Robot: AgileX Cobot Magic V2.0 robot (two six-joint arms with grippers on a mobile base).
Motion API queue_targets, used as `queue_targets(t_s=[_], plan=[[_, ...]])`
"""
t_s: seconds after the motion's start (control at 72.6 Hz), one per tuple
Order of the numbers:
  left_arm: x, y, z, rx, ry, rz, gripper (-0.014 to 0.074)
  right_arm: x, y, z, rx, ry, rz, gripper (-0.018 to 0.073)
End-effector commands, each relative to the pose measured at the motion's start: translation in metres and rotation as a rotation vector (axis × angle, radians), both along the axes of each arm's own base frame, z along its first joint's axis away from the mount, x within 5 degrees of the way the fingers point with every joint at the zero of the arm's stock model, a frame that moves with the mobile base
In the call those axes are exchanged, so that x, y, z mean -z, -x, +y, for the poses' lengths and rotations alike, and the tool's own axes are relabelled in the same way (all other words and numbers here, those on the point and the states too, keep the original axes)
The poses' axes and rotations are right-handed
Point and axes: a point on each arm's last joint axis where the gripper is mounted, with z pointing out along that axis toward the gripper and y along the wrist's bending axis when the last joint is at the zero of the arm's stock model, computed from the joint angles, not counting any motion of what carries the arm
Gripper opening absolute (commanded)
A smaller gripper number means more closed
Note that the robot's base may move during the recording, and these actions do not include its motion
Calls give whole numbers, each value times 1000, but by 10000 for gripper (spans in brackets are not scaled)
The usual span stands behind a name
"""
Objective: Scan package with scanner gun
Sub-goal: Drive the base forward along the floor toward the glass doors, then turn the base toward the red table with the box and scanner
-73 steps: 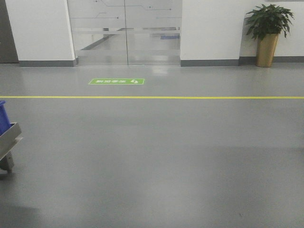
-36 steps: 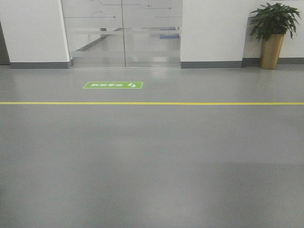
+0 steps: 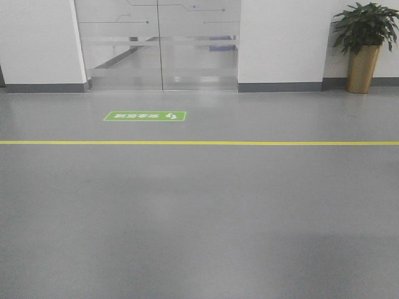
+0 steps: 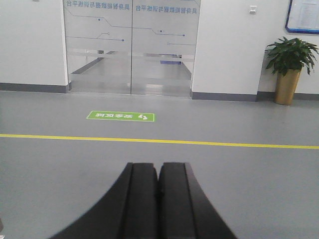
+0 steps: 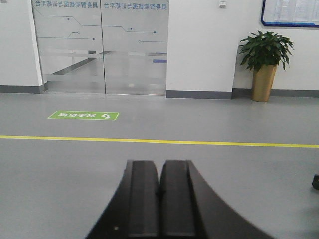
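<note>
- Now the grey floor (image 3: 199,237) fills the front view. The yellow line (image 3: 199,142) sits lower in frame than a second ago, so the base is probably rolling toward it. Judgement: in transit, scanning not begun.
- Glass doors (image 3: 156,43), beyond the line: lettering appears reversed and is unreadable.
- Potted plant (image 3: 365,43), beyond the line, far right.
- Green floor sign (image 3: 144,116), just beyond the line: white characters are inverted and not legible.
- Left gripper (image 4: 158,172) and right gripper (image 5: 160,172), near side of the line: jaws pressed together, nothing held.
- Package and scanner gun: in no view.
</note>
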Motion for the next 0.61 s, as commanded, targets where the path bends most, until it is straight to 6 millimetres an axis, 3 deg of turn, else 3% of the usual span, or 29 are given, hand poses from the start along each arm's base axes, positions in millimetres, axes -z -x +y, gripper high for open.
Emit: queue_targets(t_s=[0.0, 0.593], plan=[[-2, 0, 0, 0, 7, -17, -111, -2, 0, 0, 6, 6, -19, -169], [-2, 0, 0, 0, 7, -17, -111, -2, 0, 0, 6, 6, -19, -169]])
